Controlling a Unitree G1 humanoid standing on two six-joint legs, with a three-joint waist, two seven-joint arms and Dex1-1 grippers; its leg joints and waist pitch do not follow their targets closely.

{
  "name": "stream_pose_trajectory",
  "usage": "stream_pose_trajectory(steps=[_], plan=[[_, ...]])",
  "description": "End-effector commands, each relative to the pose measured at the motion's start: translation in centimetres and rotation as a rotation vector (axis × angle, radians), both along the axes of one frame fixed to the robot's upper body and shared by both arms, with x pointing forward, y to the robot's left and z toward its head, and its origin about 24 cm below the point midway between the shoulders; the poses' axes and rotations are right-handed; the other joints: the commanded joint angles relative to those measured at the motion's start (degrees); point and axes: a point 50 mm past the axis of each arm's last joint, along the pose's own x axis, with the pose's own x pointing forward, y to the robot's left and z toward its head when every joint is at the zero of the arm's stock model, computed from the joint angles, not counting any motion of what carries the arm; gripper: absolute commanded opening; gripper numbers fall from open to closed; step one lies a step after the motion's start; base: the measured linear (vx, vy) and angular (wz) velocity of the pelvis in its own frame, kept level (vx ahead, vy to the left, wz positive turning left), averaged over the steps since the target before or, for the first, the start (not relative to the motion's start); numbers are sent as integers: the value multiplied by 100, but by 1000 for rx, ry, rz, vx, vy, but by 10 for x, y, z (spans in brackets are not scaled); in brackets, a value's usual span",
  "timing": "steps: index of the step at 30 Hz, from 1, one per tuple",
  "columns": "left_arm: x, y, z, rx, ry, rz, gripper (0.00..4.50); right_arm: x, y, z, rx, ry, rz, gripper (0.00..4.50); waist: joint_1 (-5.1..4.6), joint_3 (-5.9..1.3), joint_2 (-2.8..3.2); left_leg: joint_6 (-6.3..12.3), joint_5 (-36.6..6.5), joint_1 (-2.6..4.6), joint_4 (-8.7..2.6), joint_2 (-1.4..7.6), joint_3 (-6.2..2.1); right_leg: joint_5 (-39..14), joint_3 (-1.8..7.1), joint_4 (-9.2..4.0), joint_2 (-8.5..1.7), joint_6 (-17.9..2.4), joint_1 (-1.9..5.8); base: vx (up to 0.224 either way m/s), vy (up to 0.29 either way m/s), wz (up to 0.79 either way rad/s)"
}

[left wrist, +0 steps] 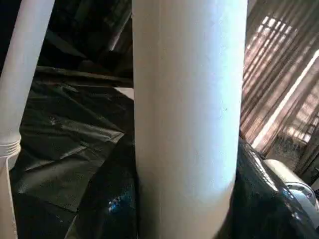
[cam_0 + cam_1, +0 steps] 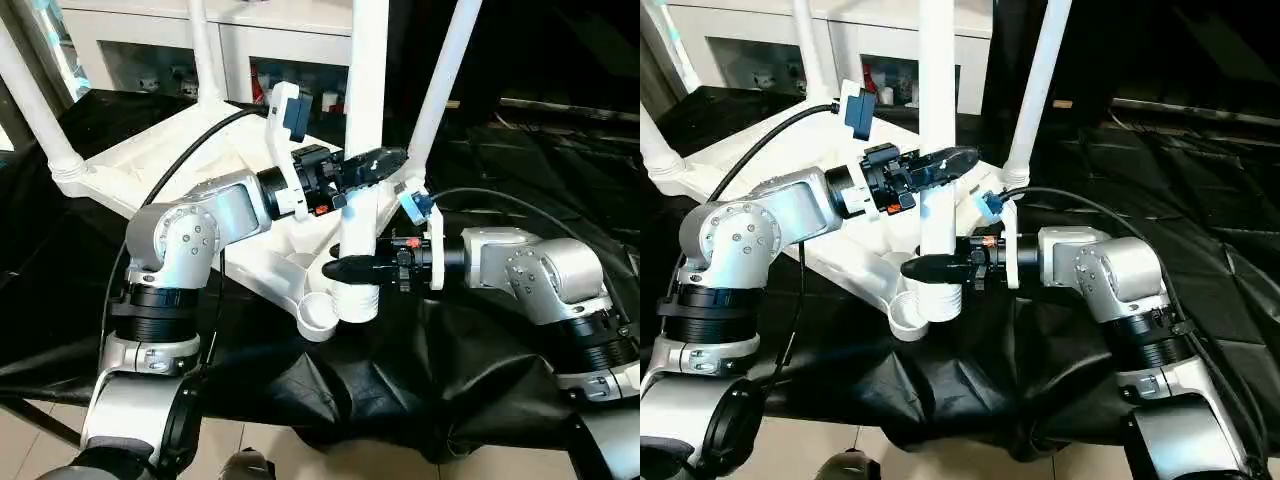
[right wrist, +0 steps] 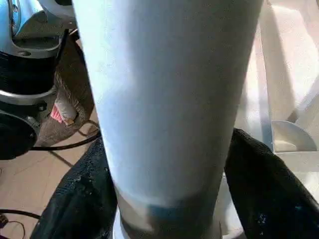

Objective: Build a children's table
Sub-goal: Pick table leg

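Table top [image 2: 160, 160], white plastic w/ ribbed underside facing up, lies upside down on black crinkly cloth [image 2: 400, 380] that covers the work surface.

Nearest corner: round open socket [image 2: 320, 315] at the front edge, smooth cup shape. Just beside it the fourth leg [image 2: 366, 120], a smooth white tube w/ a threaded ribbed collar at its lower end, stands upright, long axis vertical, top running out of frame. Can't tell if its lower end is seated in anything.

Right gripper [image 2: 352, 268] comes in horizontally from the right, black fingers clamped on that leg low down, just above the collar. Left gripper [image 2: 372, 166] reaches across from the left and grips the same leg higher up, fingers closed round the tube. Both silver forearms have a matte metal look, black cables trailing.

Further back, three other legs already stand in their corners, pointing up and splaying slightly outward: one far left [image 2: 35, 95], one back middle [image 2: 203, 50], one back right [image 2: 445, 75].

Behind it all, a white glass-door cabinet [image 2: 150, 45].
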Motion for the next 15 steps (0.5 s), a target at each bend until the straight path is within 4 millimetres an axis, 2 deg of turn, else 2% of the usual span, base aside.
stream_pose_trajectory(steps=[1, 3, 4, 6, 9, 15], plan=[[-4, -4, 13, 0, -53, -36, 185, 1, 0, 3, -2, -3, 7, 303, 18, -518, -58, -211, -860, 66, -407, 209, -79, -1389, 303, -396, -391, -731, 353, 0, 0, 0], [-4, -4, 13, 0, -54, -36, 185, 1, 0, 3, -3, -1, 7, 303, 18, -516, -58, -215, -881, 69, -408, 208, -78, -1432, 301, -403, -394, -722, 351, 0, 0, 0], [-4, -4, 13, 1, -54, -35, 185, 1, 0, 3, -3, 0, 7, 267, 18, -514, -57, -217, -894, 73, -410, 210, -79, -1458, 302, -404, -392, -711, 346, 0, 0, 0], [-4, -3, 13, -1, -54, -35, 185, 1, 0, 3, -1, 4, 7, 264, 17, -516, -54, -219, -900, 73, -410, 210, -79, -1461, 302, -407, -392, -706, 348, 0, 0, 0], [-4, -3, 14, -1, -55, -39, 185, 1, 0, 3, 2, 8, 5, 227, 22, -516, -54, -217, -881, 68, -409, 210, -82, -1442, 303, -403, -393, -701, 349, 0, 0, 0], [-4, -3, 14, 4, -55, -47, 185, 2, -1, 3, 8, 12, -2, 197, 24, -519, -23, -236, -919, 71, -413, 211, -88, -1390, 300, -395, -390, -732, 350, 0, 0, 0]])
